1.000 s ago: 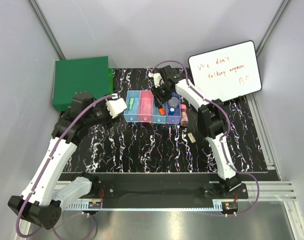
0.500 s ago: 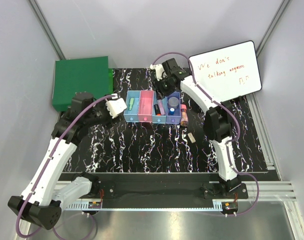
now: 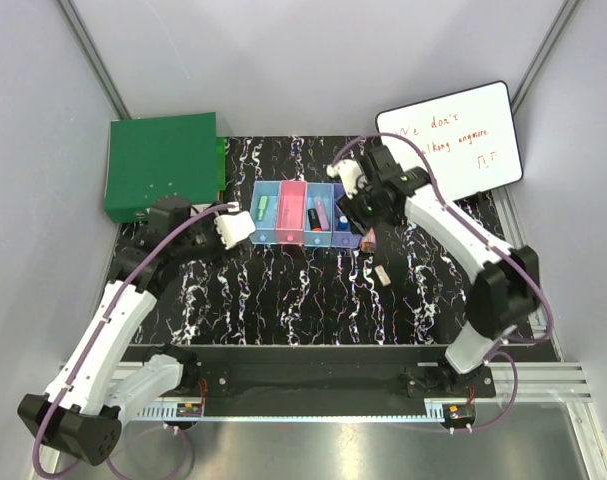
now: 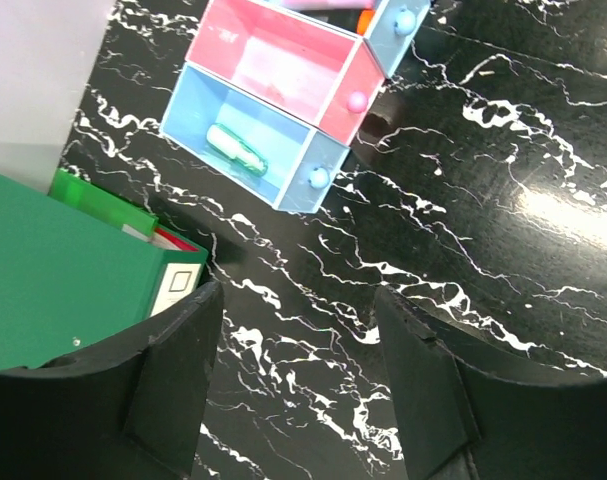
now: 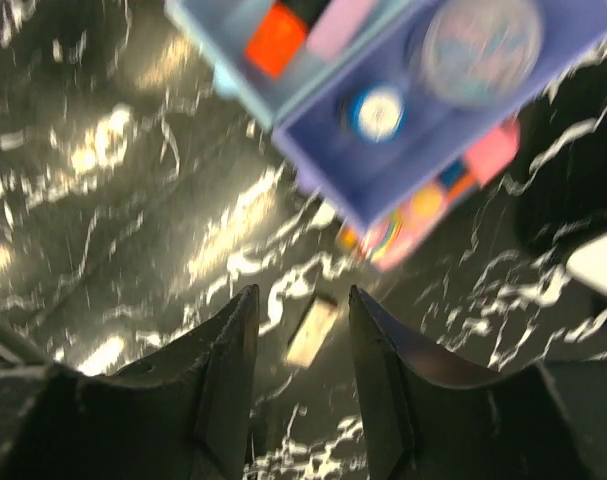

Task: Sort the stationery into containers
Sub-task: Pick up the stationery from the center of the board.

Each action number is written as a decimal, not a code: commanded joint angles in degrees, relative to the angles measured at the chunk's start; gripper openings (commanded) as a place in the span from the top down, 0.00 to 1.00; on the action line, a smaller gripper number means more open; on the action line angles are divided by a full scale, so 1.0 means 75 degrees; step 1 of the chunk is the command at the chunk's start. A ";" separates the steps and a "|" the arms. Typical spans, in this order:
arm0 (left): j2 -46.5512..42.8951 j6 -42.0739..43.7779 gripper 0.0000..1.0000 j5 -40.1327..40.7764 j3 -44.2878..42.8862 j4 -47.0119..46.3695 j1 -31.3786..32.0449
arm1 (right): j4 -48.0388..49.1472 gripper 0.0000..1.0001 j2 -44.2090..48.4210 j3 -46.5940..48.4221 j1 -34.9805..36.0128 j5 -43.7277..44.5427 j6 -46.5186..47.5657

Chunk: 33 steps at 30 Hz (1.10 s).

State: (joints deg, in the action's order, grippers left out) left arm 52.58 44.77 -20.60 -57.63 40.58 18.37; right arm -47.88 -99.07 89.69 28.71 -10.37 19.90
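The four joined containers [image 3: 305,213] stand mid-table. A green stick [image 4: 235,150] lies in the left light blue bin and the pink bin [image 4: 283,65] looks empty. The third bin holds an orange-capped dark tube [image 5: 275,38] and a pink marker [image 5: 338,20]. The purple bin holds a round disc [image 5: 480,38] and a small blue piece [image 5: 378,112]. A pink, colourful tube [image 5: 423,215] lies on the table against the purple bin. My right gripper [image 3: 363,212] is open and empty over that bin's right side. My left gripper [image 3: 231,232] is open and empty, left of the bins.
A small beige block [image 5: 313,330] lies on the black marbled table in front of the purple bin, also in the top view [image 3: 383,273]. A large green box [image 3: 161,165] sits at the back left. A white board with red handwriting [image 3: 451,140] leans at the back right.
My right gripper rose from the bins, swung behind them, then moved right and forward over the purple bin's right side. The left gripper shifted slightly.
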 commanded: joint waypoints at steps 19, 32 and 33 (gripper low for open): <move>0.0514 0.0077 0.31 -0.1015 -0.0414 -0.0582 0.0094 | 0.0981 0.51 0.1842 -0.4447 -0.0441 0.0457 0.0593; 0.0782 0.0112 0.30 -0.1214 -0.0801 -0.0653 0.0105 | 0.1836 0.48 0.1057 -0.4716 -0.0570 0.0351 0.0487; 0.0806 0.0135 0.31 -0.1226 -0.0813 -0.0664 0.0105 | 0.1895 0.48 0.0987 -0.4693 -0.0686 0.0375 0.0429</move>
State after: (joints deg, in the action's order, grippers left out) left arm 58.04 45.43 -27.18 -60.45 38.79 18.92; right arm -37.89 -89.73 54.59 25.06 -7.16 23.79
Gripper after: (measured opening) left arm 0.693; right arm 0.513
